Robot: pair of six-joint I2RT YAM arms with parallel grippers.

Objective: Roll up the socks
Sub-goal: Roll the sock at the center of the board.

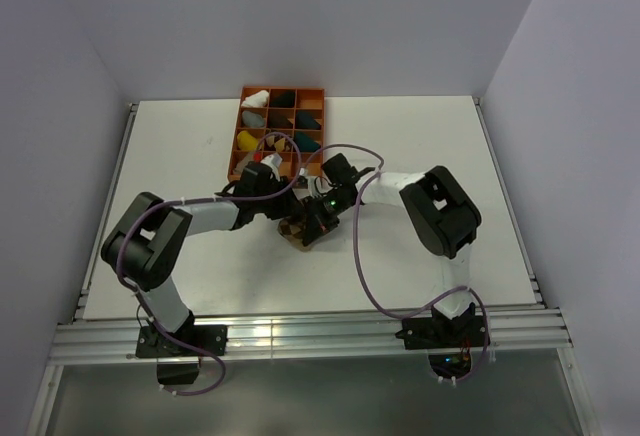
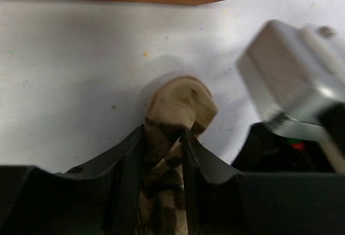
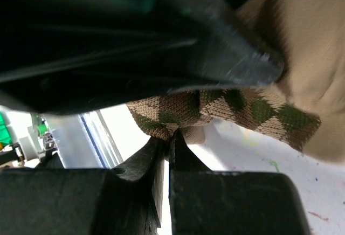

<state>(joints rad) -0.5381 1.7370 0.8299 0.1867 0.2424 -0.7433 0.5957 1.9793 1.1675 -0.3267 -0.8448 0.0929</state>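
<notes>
1. Holding the socks [image 1: 300,233] with my right arm, I have them on the table [image 1: 450,176], just in front of the orange box [image 1: 285,88].
2. My left gripper [image 2: 163,132] is opening around the bundle. The argyle sock [image 3: 237,108] runs back between its fingers. The tan sock [image 2: 180,103] bulges out past the tips as a rounded lump.
3. My right gripper [image 3: 168,138] has its fingers together and pinches a thin edge of the argyle sock. The rest of that sock hangs across above it as a loose band.
4. Done so far, as I judge it: the two socks are paired and gathered, and the tan end looks partly turned into a ball.
5. Left to do: the argyle length is still slack and not wound in, so the roll is not tight or closed. I reckon I am around the middle of the job. The winding and the final tuck of the cuff are still ahead, and I cannot see the cuff from here.
</notes>
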